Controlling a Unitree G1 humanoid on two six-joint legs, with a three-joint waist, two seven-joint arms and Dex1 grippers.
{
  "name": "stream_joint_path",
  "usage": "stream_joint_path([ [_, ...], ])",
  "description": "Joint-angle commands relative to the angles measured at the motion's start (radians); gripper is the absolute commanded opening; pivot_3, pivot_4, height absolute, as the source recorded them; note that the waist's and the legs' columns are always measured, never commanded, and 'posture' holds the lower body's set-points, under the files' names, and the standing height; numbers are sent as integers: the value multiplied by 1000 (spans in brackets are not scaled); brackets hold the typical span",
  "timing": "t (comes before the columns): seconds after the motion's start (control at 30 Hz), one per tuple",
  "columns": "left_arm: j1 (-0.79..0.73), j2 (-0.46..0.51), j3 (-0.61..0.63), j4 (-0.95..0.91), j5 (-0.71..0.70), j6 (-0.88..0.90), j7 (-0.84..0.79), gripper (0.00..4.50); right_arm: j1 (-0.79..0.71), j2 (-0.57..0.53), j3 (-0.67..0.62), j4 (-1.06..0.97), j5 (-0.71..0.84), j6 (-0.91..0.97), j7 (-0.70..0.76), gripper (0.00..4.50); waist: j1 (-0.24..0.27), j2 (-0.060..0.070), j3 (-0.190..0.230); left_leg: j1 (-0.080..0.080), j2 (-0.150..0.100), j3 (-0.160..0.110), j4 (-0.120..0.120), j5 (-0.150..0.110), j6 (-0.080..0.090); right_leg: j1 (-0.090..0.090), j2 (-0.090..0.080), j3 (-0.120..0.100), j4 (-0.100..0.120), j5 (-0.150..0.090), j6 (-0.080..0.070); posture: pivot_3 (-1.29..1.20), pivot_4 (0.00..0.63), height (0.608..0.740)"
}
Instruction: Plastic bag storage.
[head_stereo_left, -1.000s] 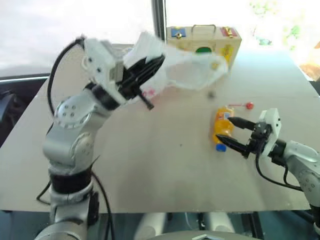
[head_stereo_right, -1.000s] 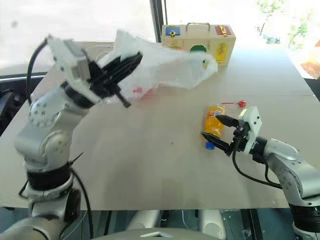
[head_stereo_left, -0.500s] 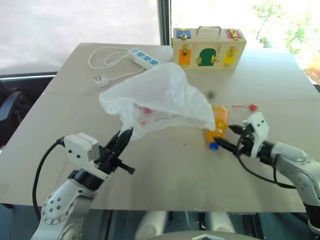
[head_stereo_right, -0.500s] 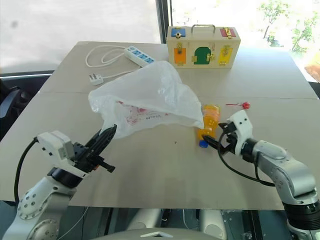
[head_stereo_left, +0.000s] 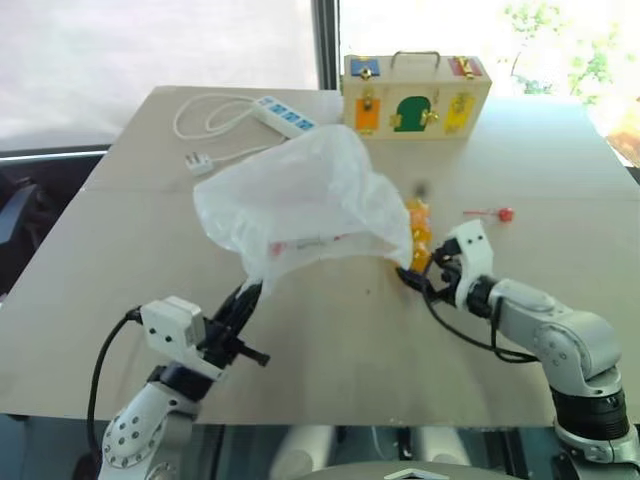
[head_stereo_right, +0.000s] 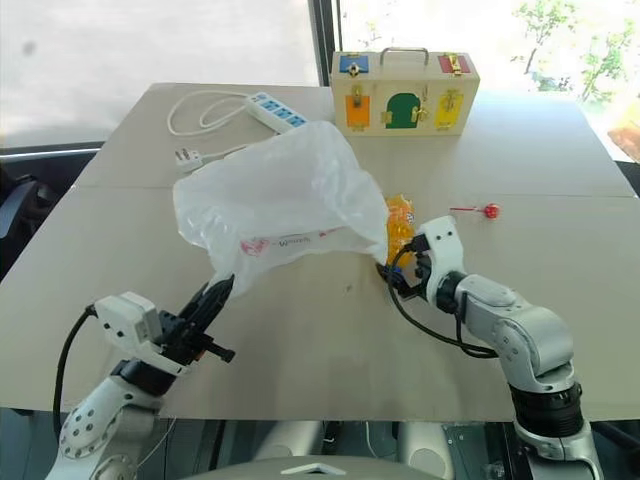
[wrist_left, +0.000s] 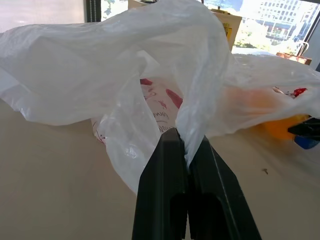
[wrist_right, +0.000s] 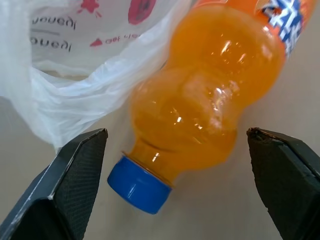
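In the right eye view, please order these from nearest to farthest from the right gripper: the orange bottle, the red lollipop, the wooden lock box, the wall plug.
1. orange bottle, directly at the right gripper
2. red lollipop, to its right on the table
3. wooden lock box, at the far edge
4. wall plug, far left, beyond the plastic bag

The last two are fairly close.

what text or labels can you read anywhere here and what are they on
plastic bag: red print, seen mirrored through the film, reads about "iganen"; uncertain. A smaller red line beside it is too blurred to read.
orange bottle: blue and white label at the frame's edge, cut off; not readable.
wooden box: coloured doors, no legible words.
power strip: nothing readable.
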Motion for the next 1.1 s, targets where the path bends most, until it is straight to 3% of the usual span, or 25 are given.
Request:
stream_joint_path([
  [0.03, -2, 0, -21, -16, 13, -27, 11, 80, -47, -5, 62, 24, -66, -22, -11, 4500, -2, 1, 0, 0, 0, 0, 0, 0, 0, 0, 0, 0, 0, 0, 1, 0, 150, 740],
  [0.13, -2, 1, -33, -20, 19, -31, 20, 80, -71, 38, 63, 68, -112, -35, -53, 4500, -2, 1, 0, 0, 0, 0, -2, 0, 0, -1, 1, 0, 0, 1, 1, 0, 150, 740],
  [0.23, -6, 4, -35, -26, 18, -27, 34, 80, -70, 5, 117, 104, -196, -115, -34, 4500, -1, 1, 0, 0, 0, 0, -2, 0, 0, -1, 1, 0, 0, 1, 1, 0, 150, 740],
  [0.33, 1, 7, -33, -29, 16, -28, 37, 0, -61, -11, 120, 120, -238, -166, -21, 3713, 0, 1, 0, 0, 0, 0, -2, 0, 0, -1, 0, 0, 0, 1, 1, 0, 150, 740],
  [0.37, 5, 7, -30, -29, 11, -26, 38, 0, -53, -20, 110, 117, -242, -174, -12, 3124, 0, 1, 0, 0, 0, 0, -2, 0, 0, -1, 0, 0, 0, 1, 1, 0, 150, 740],
  [0.47, 8, 9, -27, -24, -1, -20, 38, 0, -31, -36, 56, 115, -234, -226, 24, 2746, 1, 1, 0, 0, 0, 0, -2, 0, 0, -1, 0, 0, 0, 1, 1, 0, 150, 740],
  [0.7, -35, 27, -35, 1, -14, -2, 34, 0, -70, -20, -114, 193, -228, -421, 41, 2746, 0, 4, 2, 0, 0, 0, -2, 0, 0, -1, 1, 0, 0, 1, 1, 0, 150, 740],
  [0.87, -60, 34, -27, 8, -44, 15, 39, 0, -129, -27, -233, 151, -37, -477, 227, 2746, -7, 7, 4, -1, 0, 0, -3, 1, 1, -3, 1, 1, 0, 1, 2, 0, 150, 740],
  [0.97, -58, 36, -31, 5, -55, 19, 31, 0, -133, -67, -232, 62, 84, -459, 366, 2746, -11, 7, 4, -1, 1, 0, -6, 3, 4, -3, 2, 2, 0, 1, 1, 0, 150, 740],
  [1.1, -30, 33, -47, -11, -87, 10, 1, 0, -110, -146, -139, -63, 225, -358, 516, 2746, -13, 7, 4, -1, 1, 0, -9, 3, 5, -5, 1, 2, -1, 1, 1, 0, 150, 740],
])
